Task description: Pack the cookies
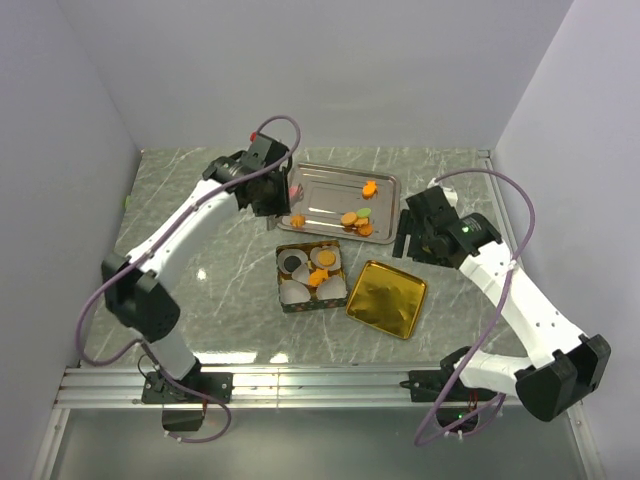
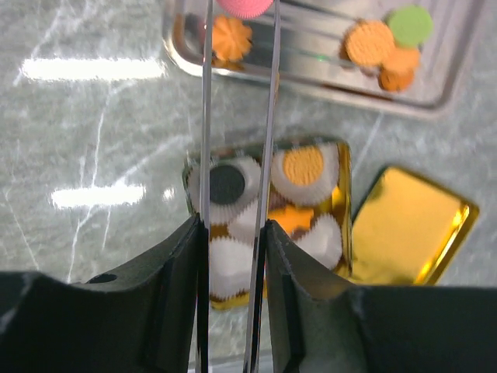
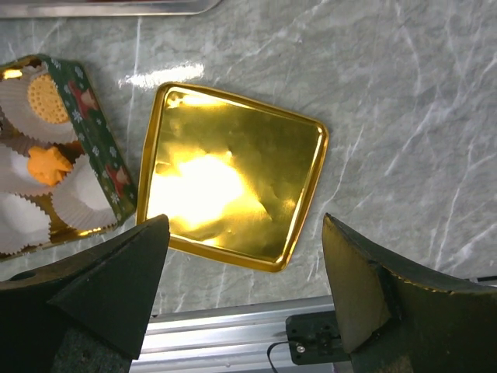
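Note:
My left gripper (image 1: 271, 207) (image 2: 237, 233) is shut on metal tweezers (image 2: 205, 116). Their tips pinch the pink cookie (image 2: 245, 6) (image 1: 294, 189) over the left end of the silver tray (image 1: 345, 180). Orange cookies (image 1: 349, 219) (image 2: 370, 43), a green cookie (image 1: 364, 213) (image 2: 410, 25) and an orange flower-shaped one (image 2: 231, 37) lie on the tray. The tin box (image 1: 313, 305) (image 2: 343, 233) holds white paper cups with a dark cookie (image 2: 227, 184), a round orange one (image 2: 303, 165) and an orange star (image 2: 295, 219). My right gripper (image 1: 412, 240) (image 3: 245, 221) is open and empty above the gold lid.
The gold lid (image 1: 387, 298) (image 3: 233, 175) lies flat to the right of the tin (image 3: 101, 163). A metal rail (image 1: 320, 380) runs along the table's near edge. White walls close in the left, back and right sides.

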Tool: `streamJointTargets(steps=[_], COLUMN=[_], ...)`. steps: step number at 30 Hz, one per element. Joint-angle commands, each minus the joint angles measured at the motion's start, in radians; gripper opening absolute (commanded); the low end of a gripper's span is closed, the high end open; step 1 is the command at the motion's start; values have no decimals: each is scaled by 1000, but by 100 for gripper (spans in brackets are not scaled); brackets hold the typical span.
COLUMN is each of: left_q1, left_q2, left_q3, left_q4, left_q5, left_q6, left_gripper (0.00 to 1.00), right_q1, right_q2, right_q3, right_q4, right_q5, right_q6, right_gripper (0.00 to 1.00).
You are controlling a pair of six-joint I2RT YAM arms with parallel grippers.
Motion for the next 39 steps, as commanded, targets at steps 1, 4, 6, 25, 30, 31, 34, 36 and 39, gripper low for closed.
streamJointTargets(steps=[1,4,6,25,30,31,34,36,39], left_q1=[-49,-83,-113,-390,-425,-429,-433,-439,-446], left_q2=[-136,-222,-293,-513,-510,-510,-507,-499,-493], left_q3=[-73,-153,-209,-499,-527,-535,-542,-546,-547], left_q4=[60,85,108,94,86,91,103,105,108], left_q5=[36,52,55,148,136,136,138,136,136], left_q6=[50,64,61,47,27,24,16,10,-1], left_gripper=[36,36,36,37,37,38,38,38,38], right_q1=[-52,-81,-95,-141,-144,-142,-141,-144,-145], right_q2=[17,43,60,40,14,5,-3,-7,-15], right_q3=[77,116,137,97,67,62,50,42,36], right_q4=[24,22,21,13,10,13,13,12,12], right_q5=[-14,-32,-39,-66,-69,-71,-74,-71,-68], right_q6=[-49,-67,-77,-63,-47,-46,-40,-40,-40], right_gripper=[86,86,86,86,86,86,86,86,86])
